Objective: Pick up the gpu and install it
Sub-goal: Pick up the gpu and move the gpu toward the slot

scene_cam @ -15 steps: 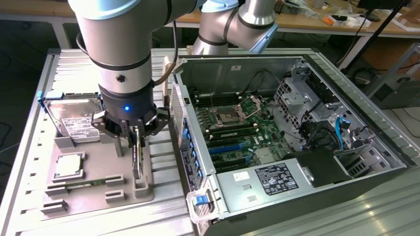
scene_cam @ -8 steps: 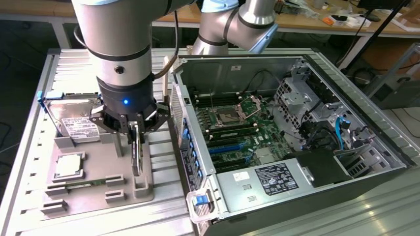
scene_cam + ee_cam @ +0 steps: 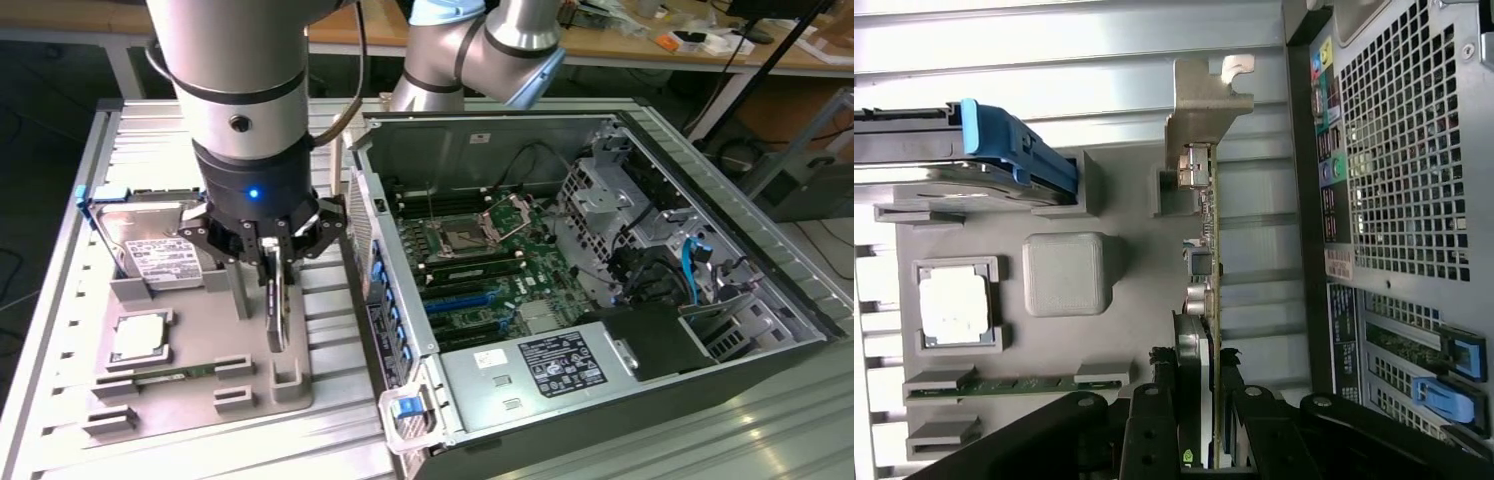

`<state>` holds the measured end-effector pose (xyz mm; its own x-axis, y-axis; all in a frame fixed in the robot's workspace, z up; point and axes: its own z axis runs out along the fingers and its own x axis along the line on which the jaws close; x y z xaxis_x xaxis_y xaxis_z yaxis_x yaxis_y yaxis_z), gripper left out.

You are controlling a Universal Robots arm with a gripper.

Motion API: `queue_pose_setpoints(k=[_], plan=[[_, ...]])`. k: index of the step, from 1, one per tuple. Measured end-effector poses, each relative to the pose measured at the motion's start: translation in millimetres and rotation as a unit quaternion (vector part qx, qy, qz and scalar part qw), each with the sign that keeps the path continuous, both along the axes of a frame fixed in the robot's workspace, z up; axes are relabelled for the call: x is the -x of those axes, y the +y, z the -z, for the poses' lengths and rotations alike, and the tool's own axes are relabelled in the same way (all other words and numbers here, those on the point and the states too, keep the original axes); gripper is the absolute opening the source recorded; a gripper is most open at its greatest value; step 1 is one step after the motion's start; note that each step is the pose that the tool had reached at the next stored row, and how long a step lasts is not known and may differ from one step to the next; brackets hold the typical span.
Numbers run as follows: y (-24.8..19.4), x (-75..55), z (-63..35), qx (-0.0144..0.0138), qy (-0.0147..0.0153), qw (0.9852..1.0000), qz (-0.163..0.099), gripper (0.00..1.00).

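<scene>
The gpu (image 3: 276,315) is a thin dark card standing on edge over the grey parts tray (image 3: 187,405), near the tray's side closest to the computer case. My gripper (image 3: 274,260) comes down from above and is shut on the card's upper edge, one finger on each face. The wrist view looks along the gpu (image 3: 1206,260) edge-on, with its silver bracket (image 3: 1206,100) at the far end and the gripper (image 3: 1199,405) clamped around the near end. I cannot tell whether the card's lower edge touches the tray.
The open computer case (image 3: 601,250) lies at the exterior view's right, motherboard and blue slots (image 3: 461,300) exposed. On the tray sit a hard drive (image 3: 160,255) with a blue handle (image 3: 1014,150), a square silver chip (image 3: 140,338) and a memory stick (image 3: 1014,383).
</scene>
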<state>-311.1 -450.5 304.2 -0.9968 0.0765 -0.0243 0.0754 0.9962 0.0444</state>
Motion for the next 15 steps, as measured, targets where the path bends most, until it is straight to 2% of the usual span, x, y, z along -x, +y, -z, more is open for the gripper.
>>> queue_pose_setpoints(k=[6, 8, 15], plan=[[0.0, 0.0, -10.0, 0.0, 0.0002, 1.0, 0.0, 0.27], [0.0, 0.0, -16.6, -0.0001, 0.0003, 1.0, 0.0, 0.27], [0.0, 0.0, -30.2, 0.0, 0.0007, 1.0, 0.0, 0.27]])
